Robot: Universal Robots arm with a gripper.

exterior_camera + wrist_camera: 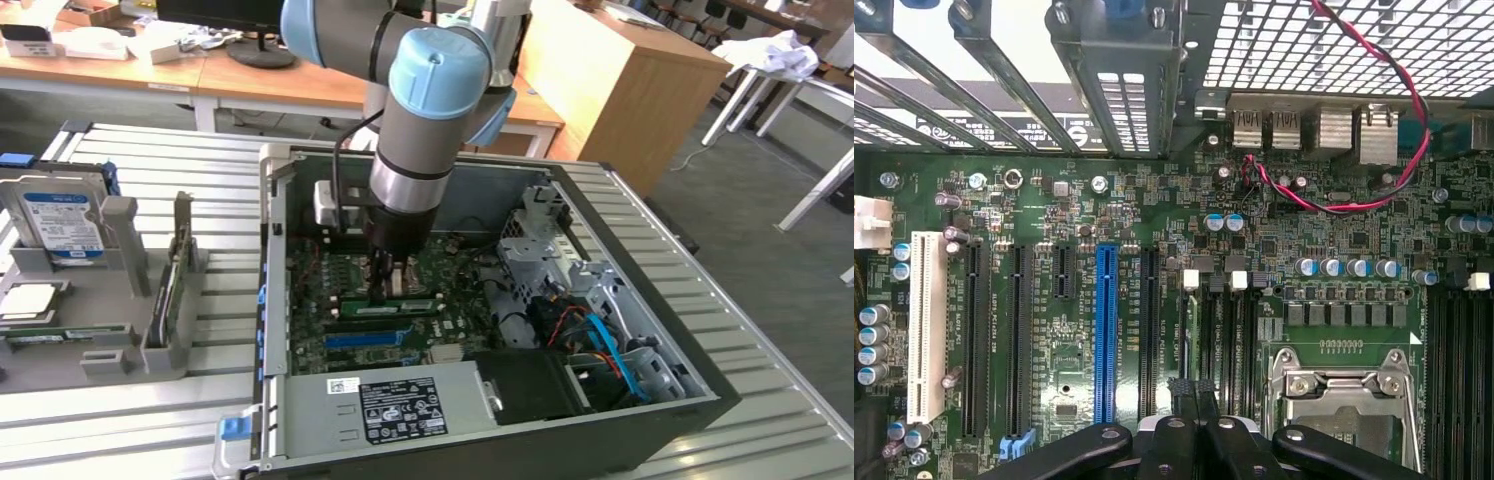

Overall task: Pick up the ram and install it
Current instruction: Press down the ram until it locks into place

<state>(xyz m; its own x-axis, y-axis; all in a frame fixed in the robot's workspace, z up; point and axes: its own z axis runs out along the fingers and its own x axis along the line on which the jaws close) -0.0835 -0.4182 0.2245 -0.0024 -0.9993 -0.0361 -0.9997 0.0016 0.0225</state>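
The ram (390,306), a narrow green stick with a pale label, lies along a memory slot on the motherboard (334,290) inside the open computer case. My gripper (390,292) comes straight down on the ram's middle, fingers shut together and tips at its top edge. In the wrist view the shut gripper (1194,405) hangs over the black memory slots (1219,335) beside the CPU socket (1339,395). There the fingers cover the ram.
A blue slot (367,338) (1105,335) and the power supply (387,405) lie near the ram. The drive cage (547,260) and blue and red cables (601,340) crowd the exterior view's right. A grey fixture (134,345) holding a hard drive (60,225) stands outside the case.
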